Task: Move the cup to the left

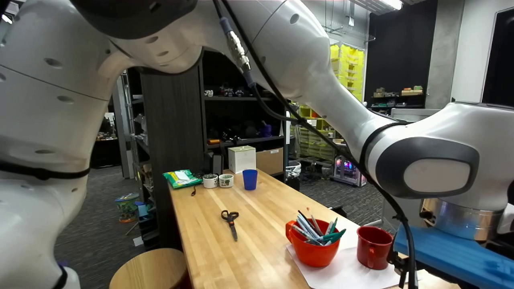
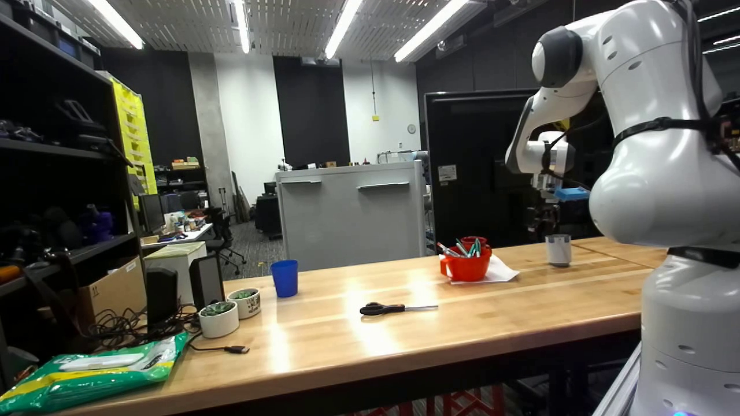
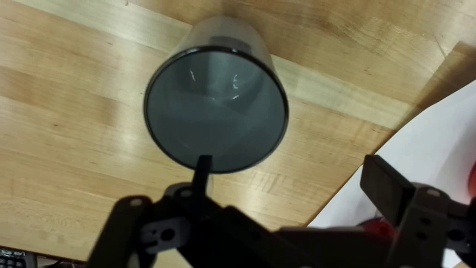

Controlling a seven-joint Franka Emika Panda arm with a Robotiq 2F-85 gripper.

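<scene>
The whitish cup (image 2: 558, 252) stands upright on the wooden table near the robot base in an exterior view. In the wrist view the cup (image 3: 217, 111) shows its grey inside, dark rim and pale outer wall. My gripper (image 3: 290, 160) is open with nothing between its fingers. One finger overlaps the cup's near rim in that view; the other is well to the right, over the paper. In an exterior view the gripper (image 2: 543, 222) is just above the cup; whether it touches I cannot tell. The cup does not show in the view with the arm across the front.
A red bowl (image 2: 467, 269) of pens and a dark red cup (image 1: 374, 247) stand on white paper (image 1: 345, 277). Scissors (image 1: 231, 224), a blue cup (image 1: 249, 179), two small plant pots (image 2: 219, 319) and a green packet (image 2: 98, 370) are further along the table.
</scene>
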